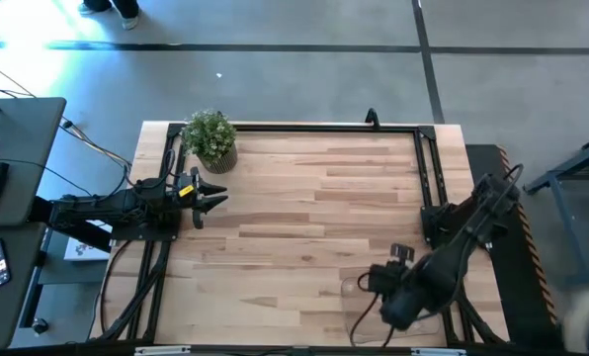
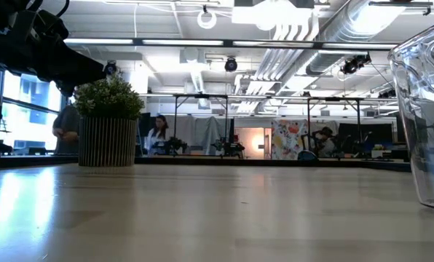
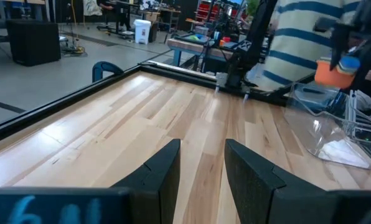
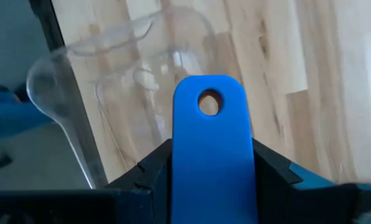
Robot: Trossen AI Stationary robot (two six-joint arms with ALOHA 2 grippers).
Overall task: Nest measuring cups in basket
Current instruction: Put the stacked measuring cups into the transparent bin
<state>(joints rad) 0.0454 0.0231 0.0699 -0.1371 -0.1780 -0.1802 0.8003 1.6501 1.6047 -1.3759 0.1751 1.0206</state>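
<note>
The right pincer (image 4: 211, 180) is clamped on the blue cup's handle (image 4: 210, 149), poised above the clear basket (image 4: 117, 93) at the high view's lower right. The basket looks empty, but the blue cup is already nested in an orange one. The left pincer (image 3: 201, 177) waits apart at mid-left.

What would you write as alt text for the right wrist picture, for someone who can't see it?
The right tool grips a blue measuring cup's handle, its hanging hole showing, held between two dark fingers. Just past it a clear plastic basket sits at the edge of a pale wooden table.
</note>
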